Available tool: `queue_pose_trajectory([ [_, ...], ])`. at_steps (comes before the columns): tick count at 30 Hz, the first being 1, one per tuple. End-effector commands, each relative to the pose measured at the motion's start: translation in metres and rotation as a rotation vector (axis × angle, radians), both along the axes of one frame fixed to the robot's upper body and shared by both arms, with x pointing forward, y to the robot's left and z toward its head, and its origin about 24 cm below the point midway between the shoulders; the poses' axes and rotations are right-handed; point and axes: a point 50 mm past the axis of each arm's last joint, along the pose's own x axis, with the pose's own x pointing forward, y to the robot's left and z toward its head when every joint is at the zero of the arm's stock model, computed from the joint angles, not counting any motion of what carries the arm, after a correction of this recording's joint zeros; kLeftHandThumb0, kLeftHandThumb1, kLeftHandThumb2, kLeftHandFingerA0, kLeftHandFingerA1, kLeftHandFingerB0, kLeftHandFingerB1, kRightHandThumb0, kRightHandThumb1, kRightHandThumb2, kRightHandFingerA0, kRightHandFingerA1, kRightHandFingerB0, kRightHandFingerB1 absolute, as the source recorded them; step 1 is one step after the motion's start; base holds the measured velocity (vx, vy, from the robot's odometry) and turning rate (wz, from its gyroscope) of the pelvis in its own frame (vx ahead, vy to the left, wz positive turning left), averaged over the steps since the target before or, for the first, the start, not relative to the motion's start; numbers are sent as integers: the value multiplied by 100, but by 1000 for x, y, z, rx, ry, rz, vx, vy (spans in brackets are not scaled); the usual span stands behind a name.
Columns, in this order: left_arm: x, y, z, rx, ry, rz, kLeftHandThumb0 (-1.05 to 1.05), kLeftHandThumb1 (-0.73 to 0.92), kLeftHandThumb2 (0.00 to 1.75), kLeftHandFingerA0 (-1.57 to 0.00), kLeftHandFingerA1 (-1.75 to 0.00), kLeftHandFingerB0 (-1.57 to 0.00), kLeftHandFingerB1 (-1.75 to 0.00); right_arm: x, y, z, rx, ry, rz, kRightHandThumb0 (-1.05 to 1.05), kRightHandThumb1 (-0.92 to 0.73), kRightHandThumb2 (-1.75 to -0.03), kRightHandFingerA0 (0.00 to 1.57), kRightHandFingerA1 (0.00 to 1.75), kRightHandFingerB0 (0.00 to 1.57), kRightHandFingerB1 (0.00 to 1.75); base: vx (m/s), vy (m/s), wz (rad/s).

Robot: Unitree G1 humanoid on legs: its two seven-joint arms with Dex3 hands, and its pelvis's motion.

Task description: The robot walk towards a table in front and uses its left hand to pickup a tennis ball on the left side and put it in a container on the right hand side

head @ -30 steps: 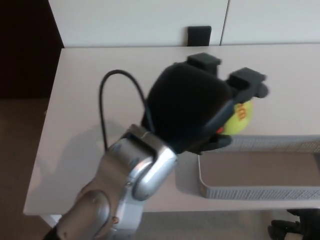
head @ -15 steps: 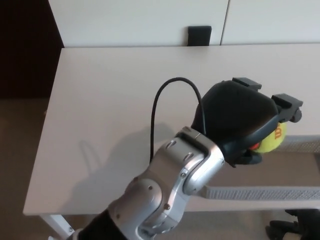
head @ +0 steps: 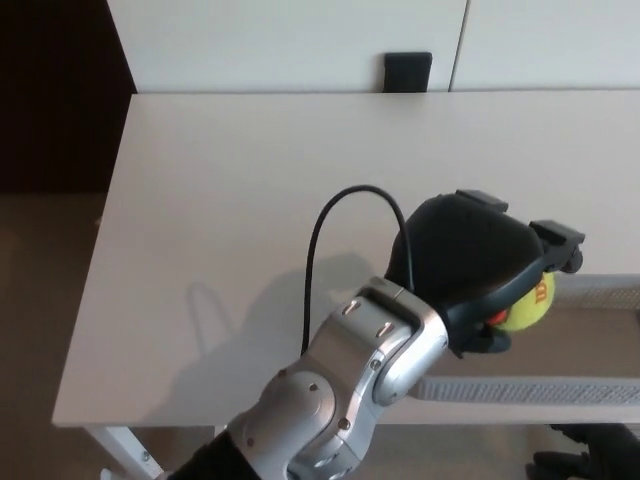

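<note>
Left hand (head: 470, 268) is closed on the ball (head: 531, 306), above the container (head: 520, 390). Against the previous frame, both sit slightly lower.

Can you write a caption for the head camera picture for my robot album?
The left robot hand holds a yellow tennis ball over the grey mesh container on the white table.

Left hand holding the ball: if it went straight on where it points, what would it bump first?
Probably the far rim of the mesh container, or nothing: the left hand points right over it, holding the tennis ball. Height is unclear.
</note>
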Motion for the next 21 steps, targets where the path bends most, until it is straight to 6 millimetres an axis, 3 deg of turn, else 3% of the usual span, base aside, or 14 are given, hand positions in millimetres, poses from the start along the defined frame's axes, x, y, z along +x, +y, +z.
queue_pose_trajectory([
  [1,-4,6,-12,54,25,50,-37,34,93,0,-49,0,-48,-10,-5,-1,2,2,17,-6,-73,-66,20,57,14,48,0,0,0],
  [2,-6,8,-14,111,28,66,-37,34,93,0,-49,0,-48,-10,-4,-2,-5,1,25,-6,-73,-66,20,57,14,48,0,0,0],
  [3,-6,9,-15,121,48,65,-77,49,89,0,-18,0,-19,-10,-4,-3,-5,4,22,-7,-73,-66,20,57,14,48,0,0,0],
  [6,-7,10,-15,129,58,68,-77,49,89,0,-18,0,-19,-10,-4,-3,-4,5,21,-7,-73,-66,20,57,14,48,0,0,0],
  [7,-7,11,-15,154,66,75,-90,53,92,0,0,0,-6,-10,-4,-3,-5,7,17,-6,-73,-67,20,57,13,48,0,0,0],
  [12,-7,14,-15,199,85,92,-90,52,93,0,0,0,-7,-11,-5,-3,-4,10,14,-7,-73,-69,17,55,12,48,0,0,0],
  [13,-3,16,-12,206,102,97,-96,65,63,0,0,0,-2,-10,-6,-3,-7,4,11,-6,-75,-68,17,54,12,47,0,0,0],
  [20,-3,20,-9,222,99,97,-98,71,60,0,0,0,-1,-15,-8,-5,28,53,23,-6,-76,-65,17,58,13,48,0,0,0],
  [21,-5,22,-6,196,89,86,-93,53,96,0,0,0,-5,-18,-7,-7,13,65,44,-9,-52,-97,13,56,12,54,0,0,0],
])
